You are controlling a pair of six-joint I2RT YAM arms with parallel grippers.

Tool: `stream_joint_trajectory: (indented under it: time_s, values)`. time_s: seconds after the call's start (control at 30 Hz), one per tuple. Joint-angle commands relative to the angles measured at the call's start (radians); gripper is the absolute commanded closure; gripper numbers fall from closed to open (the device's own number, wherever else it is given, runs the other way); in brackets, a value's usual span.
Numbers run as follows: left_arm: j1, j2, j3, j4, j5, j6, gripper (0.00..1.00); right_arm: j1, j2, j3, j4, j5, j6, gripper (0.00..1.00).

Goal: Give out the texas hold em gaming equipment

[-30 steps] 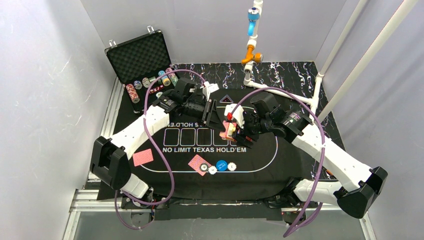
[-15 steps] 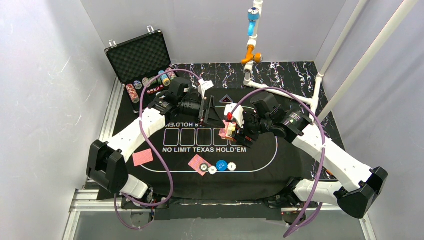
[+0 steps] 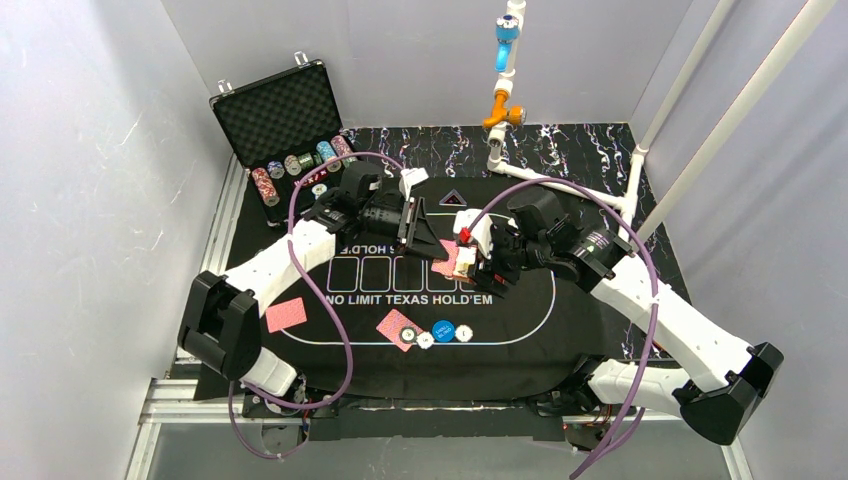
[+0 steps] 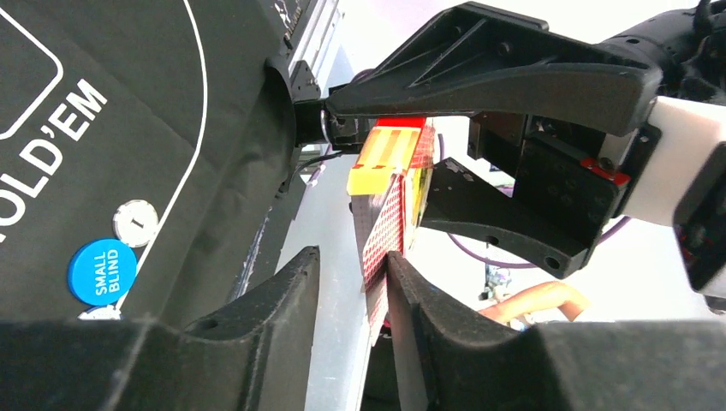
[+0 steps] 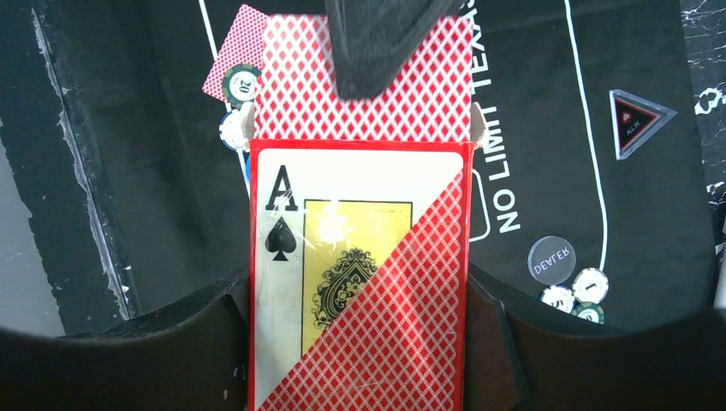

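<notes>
Seen from above, the left gripper was beside the deck; half a second before, it stood in about the same place. A red-backed top card now bridged the two. The right gripper held the deck above the middle of the mat. Two cards already lay face down on the near side: a near-left card and a near-centre card just beside the blue button. Most of the poker chips sat at the far left by the case.

From the left wrist, that gripper's jaws stood parted around the near end of the top card. The card lay against one finger, and the other finger was apart from it, so nothing was pinched yet. Beyond it, the right gripper's fingers were clenched on the yellow-and-red deck.

From the right wrist, the deck's ace-of-spades face filled the gap between the clamped pads. The top card stuck out of its far end with a dark left finger on its back. The dealer button lay on the mat to the right.

The left gripper's place at the deck looked like the start of a third draw. By my judgement the deal was in its early part, with some chips already handed out.
</notes>
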Motion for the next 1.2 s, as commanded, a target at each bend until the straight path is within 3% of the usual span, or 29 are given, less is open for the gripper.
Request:
stream_joint_trajectory:
  time_s: [0.0, 0.13, 0.23, 0.3, 0.47, 0.67, 0.77, 1.03, 1.17]
  values:
    - [0.034, -0.051, -0.031, 0.028, 0.022, -0.029, 0.69, 0.003, -0.047, 0.015, 0.083, -0.039, 0.005, 0.99]
    - [0.037, -0.079, -0.031, 0.027, 0.024, -0.009, 0.7, 0.003, -0.045, 0.009, 0.077, -0.035, 0.005, 0.99]
    - [0.036, -0.09, -0.026, 0.03, 0.024, 0.0, 0.61, 0.004, -0.04, 0.008, 0.079, -0.029, 0.005, 0.99]
    - [0.035, -0.092, -0.023, 0.02, 0.024, 0.014, 0.6, 0.004, -0.037, 0.01, 0.083, -0.027, 0.006, 0.99]
    - [0.041, -0.103, 0.021, -0.147, 0.01, 0.143, 0.82, 0.003, -0.037, 0.015, 0.064, -0.012, 0.009, 0.99]
    - [0.082, -0.144, 0.005, -0.187, 0.011, 0.16, 0.89, -0.003, -0.046, 0.014, 0.044, -0.007, 0.011, 0.99]
    - [0.116, -0.153, 0.018, -0.218, 0.018, 0.18, 1.0, -0.005, -0.045, 0.011, 0.046, 0.0, 0.011, 0.99]
    - [0.339, -0.118, 0.142, -0.433, 0.075, 0.357, 1.0, -0.021, -0.047, 0.004, 0.05, 0.017, 0.024, 0.99]
    - [0.399, -0.042, 0.201, -0.506, -0.02, 0.425, 1.0, -0.029, -0.038, 0.017, 0.05, 0.025, 0.022, 0.99]
